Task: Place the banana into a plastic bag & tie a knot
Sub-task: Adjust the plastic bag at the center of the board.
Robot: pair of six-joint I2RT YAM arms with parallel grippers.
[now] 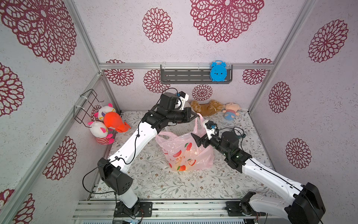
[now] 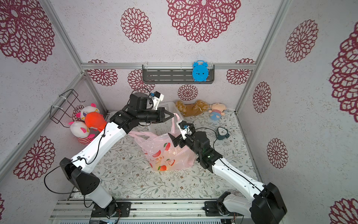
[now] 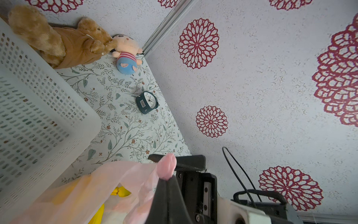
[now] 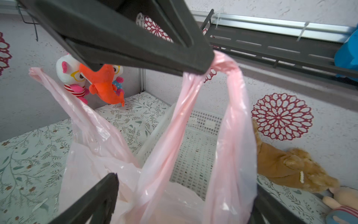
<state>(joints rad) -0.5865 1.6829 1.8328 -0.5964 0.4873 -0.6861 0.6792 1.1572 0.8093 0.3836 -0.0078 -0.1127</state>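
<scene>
The plastic bag (image 1: 187, 155) stands near the middle of the floral-covered table (image 1: 155, 180), touching the near side of a white mesh basket (image 1: 181, 126). Yellow shows inside it: the banana (image 3: 121, 191), seen through the open mouth in the left wrist view.

The left gripper (image 1: 197, 115) reaches in from the left above the basket. Its jaws are pressed together on the top of the bag's right handle loop (image 4: 224, 64), holding it up taut. The other handle loop (image 1: 162, 135) lies slack to the left, apart from the held one (so the two are not tied).

The right gripper (image 4: 186, 180) comes in from the right with its jaws spread wide. The raised loop's two strips run up between them, and whether either jaw touches the plastic cannot be told.

At the far edge lie a brown plush bear (image 1: 206, 108) and a small doll (image 1: 230, 112). A dark alarm clock (image 2: 222, 132) sits to the right.
</scene>
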